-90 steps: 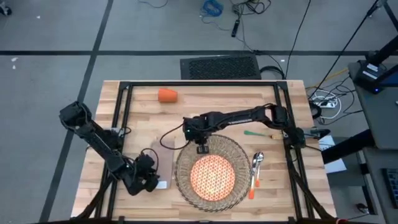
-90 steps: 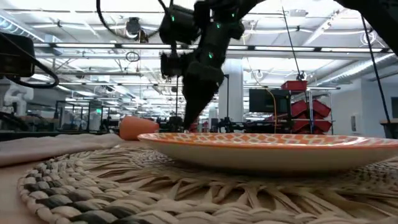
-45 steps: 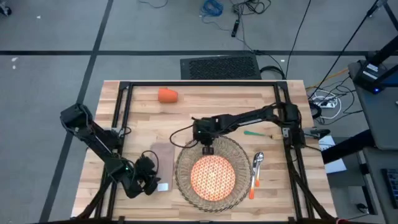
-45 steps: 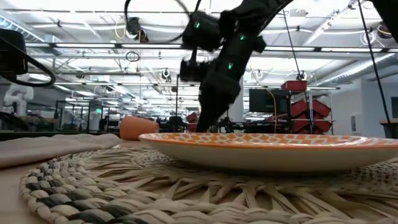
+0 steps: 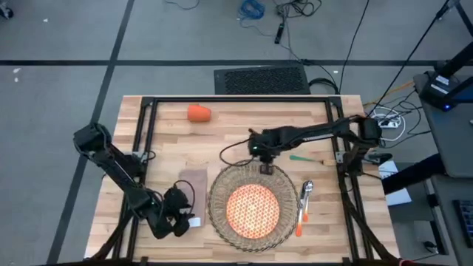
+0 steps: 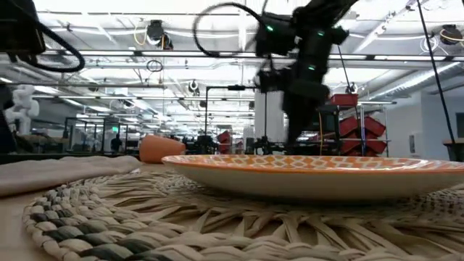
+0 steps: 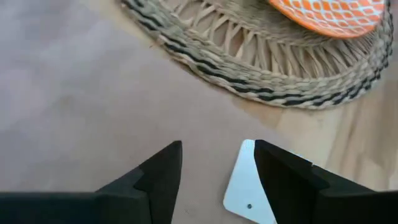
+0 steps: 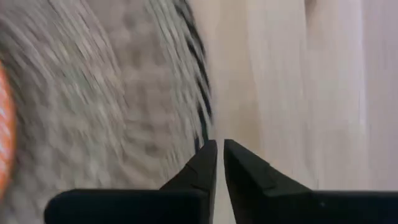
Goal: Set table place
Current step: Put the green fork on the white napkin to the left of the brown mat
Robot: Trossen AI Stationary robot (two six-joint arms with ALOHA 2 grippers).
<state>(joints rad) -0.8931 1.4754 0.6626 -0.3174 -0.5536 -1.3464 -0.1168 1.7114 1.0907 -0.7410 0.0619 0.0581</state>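
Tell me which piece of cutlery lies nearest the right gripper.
The green-handled utensil. It lies alone on the bare table, just beside the right gripper, while the spoon and orange-handled piece lie farther off by the placemat.

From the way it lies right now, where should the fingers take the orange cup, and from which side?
The orange cup lies on its side near the table's far edge, long axis running left-right in the high view. Probably best to come straight down and pinch across its rounded body at mid-length, fingers on the far and near sides. Nothing stands close around it.
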